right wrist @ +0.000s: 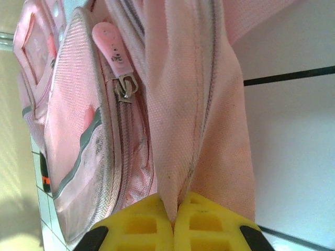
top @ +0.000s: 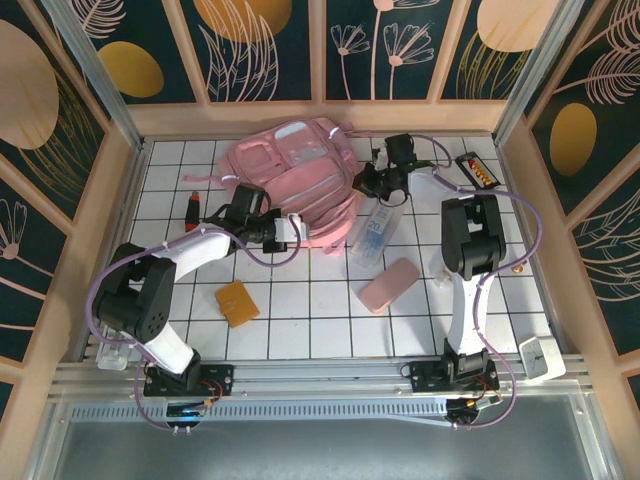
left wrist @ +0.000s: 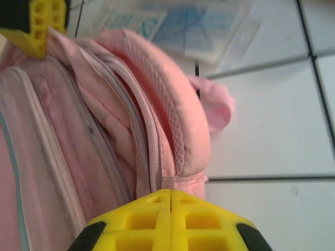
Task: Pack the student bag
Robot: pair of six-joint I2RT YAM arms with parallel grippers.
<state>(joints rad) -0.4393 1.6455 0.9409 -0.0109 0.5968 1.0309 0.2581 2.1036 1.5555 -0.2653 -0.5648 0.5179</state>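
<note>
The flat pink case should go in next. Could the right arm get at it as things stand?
Probably not yet: the right gripper has its jaws shut on the student bag. The pink case lies in the open near that arm.

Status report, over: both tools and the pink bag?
Left tool shut on student bag edge. Right tool shut on its fabric. Clear packet beside bag.

The left arm (top: pixel 150 300) and right arm (top: pixel 470 240) combine black joint housings with white links. Lavender cables (top: pixel 95 298) loop alongside. The left gripper (left wrist: pixel 170 194) has yellow fingers (left wrist: pixel 136 222) with square recesses.
</note>
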